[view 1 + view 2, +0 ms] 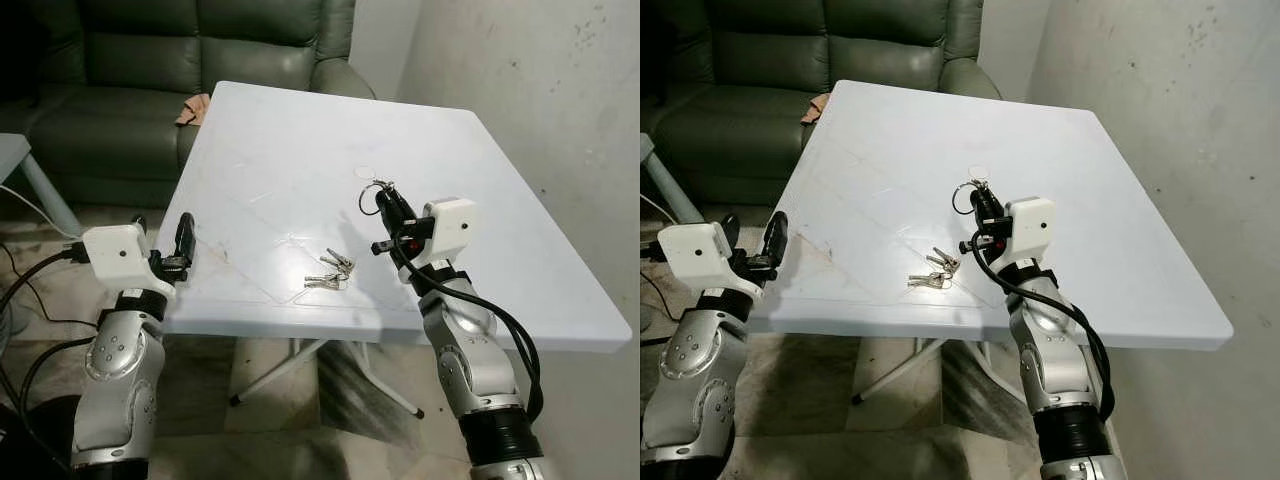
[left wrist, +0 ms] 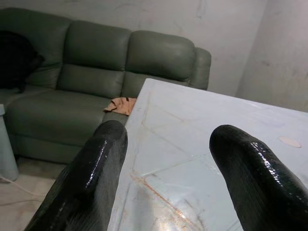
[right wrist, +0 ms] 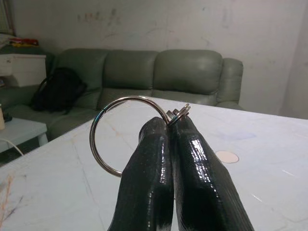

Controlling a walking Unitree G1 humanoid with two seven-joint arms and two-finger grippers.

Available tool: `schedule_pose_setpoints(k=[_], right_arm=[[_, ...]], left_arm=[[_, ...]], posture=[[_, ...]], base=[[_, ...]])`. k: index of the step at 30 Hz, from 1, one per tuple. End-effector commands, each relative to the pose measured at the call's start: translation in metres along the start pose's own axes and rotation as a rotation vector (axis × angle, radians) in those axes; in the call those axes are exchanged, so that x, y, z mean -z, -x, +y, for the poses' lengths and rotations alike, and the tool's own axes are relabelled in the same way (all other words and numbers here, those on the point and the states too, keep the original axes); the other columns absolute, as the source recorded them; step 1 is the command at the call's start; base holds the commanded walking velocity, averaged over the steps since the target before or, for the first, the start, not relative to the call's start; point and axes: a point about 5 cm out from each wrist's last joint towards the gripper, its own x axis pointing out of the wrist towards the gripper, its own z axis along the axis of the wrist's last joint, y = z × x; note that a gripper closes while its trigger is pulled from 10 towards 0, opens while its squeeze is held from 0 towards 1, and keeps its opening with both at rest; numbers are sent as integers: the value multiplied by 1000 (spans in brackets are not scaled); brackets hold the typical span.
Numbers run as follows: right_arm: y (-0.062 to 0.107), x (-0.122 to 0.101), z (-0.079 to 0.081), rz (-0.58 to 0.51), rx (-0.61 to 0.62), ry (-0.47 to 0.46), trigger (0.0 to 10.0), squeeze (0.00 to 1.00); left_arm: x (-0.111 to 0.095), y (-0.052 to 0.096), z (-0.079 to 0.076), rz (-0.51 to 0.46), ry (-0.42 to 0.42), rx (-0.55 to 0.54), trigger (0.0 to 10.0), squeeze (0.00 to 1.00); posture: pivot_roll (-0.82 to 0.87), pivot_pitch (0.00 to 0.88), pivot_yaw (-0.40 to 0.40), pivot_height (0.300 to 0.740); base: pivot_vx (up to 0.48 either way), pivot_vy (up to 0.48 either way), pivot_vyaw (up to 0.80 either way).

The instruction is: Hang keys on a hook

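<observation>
The right claw (image 1: 388, 205), arm raised over the white plastic surface (image 1: 300, 150), pinches a round metal key ring (image 3: 118, 134); silver keys (image 1: 332, 271) lie nearby. The left claw (image 1: 183, 240) hovers, fingers apart, at the edge.

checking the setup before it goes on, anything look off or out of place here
Yes. The right gripper has its jaws shut on a large key ring, yet the keys lie loose on the white table, apart from the ring. An orange cloth sits at the table's far edge by the sofa.

Likely home living room: green sofa (image 1: 190, 60), white plastic table (image 1: 480, 200).
</observation>
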Motion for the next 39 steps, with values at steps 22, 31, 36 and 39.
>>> schedule_pose_setpoints(k=[22, 31, 36, 39], right_arm=[[-16, 3, -11, 48, 31, 26, 10000, 0], [-16, 3, -9, 44, 28, 28, 10000, 0], [-15, 4, -10, 46, 29, 30, 10000, 0], [-14, 5, -11, 50, 32, 32, 10000, 0]], left_arm=[[-10, -24, 1, -23, -25, -31, 10000, 0], [-8, -23, -2, -25, -14, -15, 10000, 0], [-8, -26, -2, -25, -8, -13, 10000, 0], [-8, -29, 0, -29, -4, -14, 10000, 0]], posture=[[-12, 0, -86, 724], [-20, 0, -86, 724], [-36, 0, -87, 724], [-40, 0, -86, 724]], base=[[0, 0, -557], [0, 0, -744], [0, 0, -744], [0, 0, -744]])
